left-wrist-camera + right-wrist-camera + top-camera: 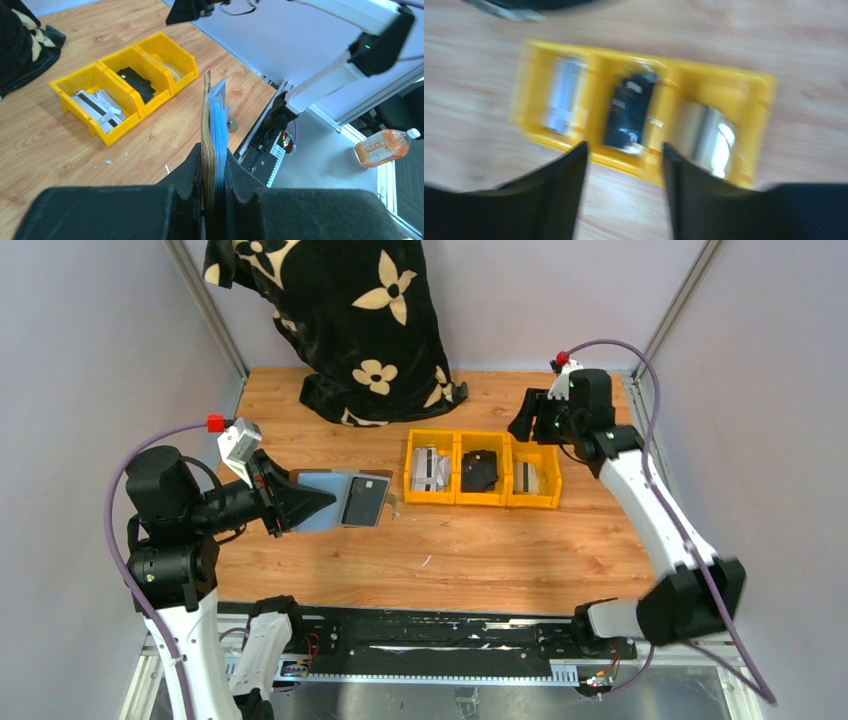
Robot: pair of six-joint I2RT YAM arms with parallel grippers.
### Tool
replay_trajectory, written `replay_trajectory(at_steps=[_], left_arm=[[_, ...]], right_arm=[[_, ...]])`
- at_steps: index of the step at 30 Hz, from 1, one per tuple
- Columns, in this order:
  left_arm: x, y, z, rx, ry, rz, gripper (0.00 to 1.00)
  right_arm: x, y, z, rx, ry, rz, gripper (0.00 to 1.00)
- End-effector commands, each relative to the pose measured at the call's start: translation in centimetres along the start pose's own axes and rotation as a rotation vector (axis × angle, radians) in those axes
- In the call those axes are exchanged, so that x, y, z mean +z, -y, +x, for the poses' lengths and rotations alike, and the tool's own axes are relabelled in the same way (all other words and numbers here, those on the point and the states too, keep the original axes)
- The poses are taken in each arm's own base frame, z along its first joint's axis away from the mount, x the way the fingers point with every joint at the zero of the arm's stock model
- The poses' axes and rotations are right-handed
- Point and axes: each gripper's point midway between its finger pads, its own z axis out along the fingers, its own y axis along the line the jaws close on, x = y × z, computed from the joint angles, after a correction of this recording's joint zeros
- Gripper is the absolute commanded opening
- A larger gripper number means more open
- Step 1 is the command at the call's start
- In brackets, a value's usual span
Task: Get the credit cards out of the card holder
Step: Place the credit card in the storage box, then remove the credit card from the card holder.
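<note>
The left gripper (214,167) is clamped on the brown card holder (207,125), which juts out roughly flat past its fingertips. The right gripper (624,155) moves unclenched and empty above the yellow bins (764,95), where pale cards (97,104) lie. The step looks like a quick move between pulls. Next, the right gripper would need to reach across and pinch any card left in the holder.

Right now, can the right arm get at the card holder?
Probably yes: the right arm moves, jaws open, above the yellow bins; only open air lies between it and the card holder.
</note>
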Motion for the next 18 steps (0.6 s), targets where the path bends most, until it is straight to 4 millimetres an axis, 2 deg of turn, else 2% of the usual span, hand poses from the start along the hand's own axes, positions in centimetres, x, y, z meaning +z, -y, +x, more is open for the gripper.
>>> replay_trajectory(at_steps=[1, 3, 4, 6, 9, 13, 15, 18], left_arm=[[0.0, 0.2, -1.1, 0.016, 0.006, 0.004, 0.02], [0.1, 0.0, -1.6, 0.01, 0.006, 0.001, 0.01], [0.1, -0.2, -1.8, 0.003, 0.007, -0.007, 0.01], [0.2, -0.3, -2.2, -0.006, 0.008, -0.01, 0.0], [0.1, -0.1, -2.6, -0.008, 0.013, -0.015, 0.0], [0.0, 0.3, -2.8, -0.012, 0.017, -0.013, 0.0], [-0.1, 0.8, -2.9, -0.005, 0.021, -0.007, 0.0], [-0.3, 1.5, -3.0, 0.002, 0.027, 0.002, 0.0]], right_arm=[[-8.9, -13.0, -3.0, 0.016, 0.251, -0.538, 0.71], [-13.6, -18.5, -2.8, 0.0, 0.361, -0.782, 0.73], [-15.8, -21.3, -1.8, -0.026, 0.385, -0.89, 0.74], [-19.2, -24.6, -0.3, -0.047, 0.435, -1.038, 0.75], [-22.3, -28.3, 2.1, -0.022, 0.451, -1.212, 0.76], [-23.8, -32.1, 5.0, -0.014, 0.46, -1.351, 0.77], [-24.4, -33.4, 5.7, -0.009, 0.483, -1.4, 0.77], [-24.2, -35.0, 6.6, 0.004, 0.485, -1.431, 0.77]])
